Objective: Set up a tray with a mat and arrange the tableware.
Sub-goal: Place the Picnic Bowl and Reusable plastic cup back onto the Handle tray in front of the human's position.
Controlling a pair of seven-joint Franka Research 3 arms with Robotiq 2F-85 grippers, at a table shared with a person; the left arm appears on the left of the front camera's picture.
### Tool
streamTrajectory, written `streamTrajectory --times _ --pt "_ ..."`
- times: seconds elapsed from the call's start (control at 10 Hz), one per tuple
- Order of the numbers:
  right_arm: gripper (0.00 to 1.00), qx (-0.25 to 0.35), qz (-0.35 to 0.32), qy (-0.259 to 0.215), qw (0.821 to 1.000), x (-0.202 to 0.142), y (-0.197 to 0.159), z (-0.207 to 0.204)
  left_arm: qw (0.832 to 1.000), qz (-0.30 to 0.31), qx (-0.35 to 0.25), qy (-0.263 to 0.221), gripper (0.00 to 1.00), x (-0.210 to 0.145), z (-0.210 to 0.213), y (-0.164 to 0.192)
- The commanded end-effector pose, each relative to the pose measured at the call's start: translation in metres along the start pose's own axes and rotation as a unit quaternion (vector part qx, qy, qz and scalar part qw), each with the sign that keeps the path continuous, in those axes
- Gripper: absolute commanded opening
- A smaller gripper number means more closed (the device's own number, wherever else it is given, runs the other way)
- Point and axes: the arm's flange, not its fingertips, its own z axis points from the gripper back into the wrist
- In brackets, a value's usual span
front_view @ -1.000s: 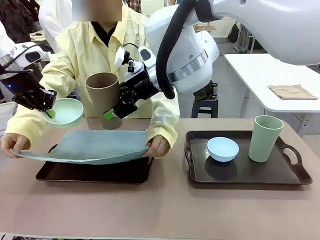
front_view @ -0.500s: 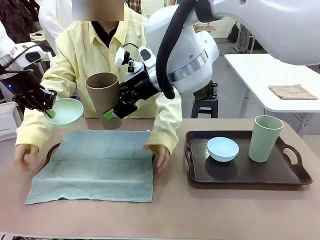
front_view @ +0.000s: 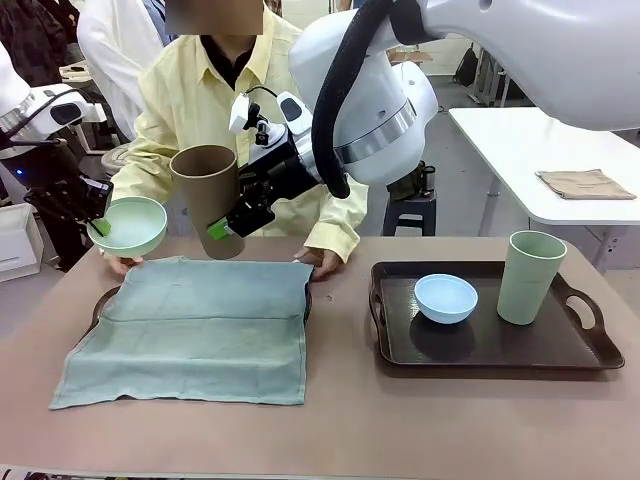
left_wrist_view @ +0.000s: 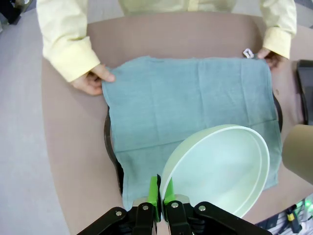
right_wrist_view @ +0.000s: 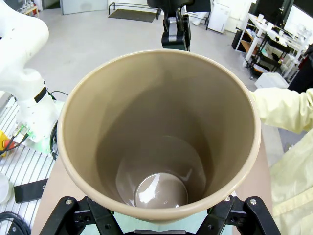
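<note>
**Both grippers loaded, mat down on the tray**

Left gripper [front_view: 97, 226] first, at the left edge of the front view: it's clenched on the rim of the mint green bowl [front_view: 130, 225], which hangs in the air above the mat's upper-left corner. In the left wrist view, the left gripper [left_wrist_view: 160, 192] has its green pads pinched tight on the rim at the bottom of the frame. The bowl [left_wrist_view: 220, 164] tilts away toward the lower right.

Over to the right gripper [front_view: 226, 222], centre-left of the front view. It grips the brown cup [front_view: 207, 192] low on its side, upright and well clear of the table [front_view: 350, 425]. The right wrist view looks straight down into the cup [right_wrist_view: 161, 132], with black fingers at the bottom of the frame.

Below them, the blue-green mat [front_view: 190, 325] lies spread flat over the tray [front_view: 102, 300]. A dark handle peeks out at the left, and the near edge runs off onto the table. The person at the far side has one hand [front_view: 120, 264] at the mat's upper-left corner and the other hand [front_view: 322, 263] at its upper-right corner.

Off to the right sits a second tray [front_view: 500, 352]. It carries the light blue bowl [front_view: 446, 297] and, just right of it, the pale green cup [front_view: 530, 277], standing upright.
</note>
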Motion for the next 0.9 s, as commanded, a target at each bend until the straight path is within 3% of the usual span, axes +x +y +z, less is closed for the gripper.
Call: streamTrajectory --times 0.0,0.8 --pt "0.00 -0.002 0.001 0.000 1.000 0.0004 0.0010 0.0017 1.000 -0.001 0.000 -0.007 0.00 0.0012 0.0011 -0.0007" --pt "0.00 -0.002 0.001 0.000 1.000 0.0004 0.0010 0.0017 1.000 -0.001 0.000 -0.007 0.00 0.0012 0.0011 -0.0007"
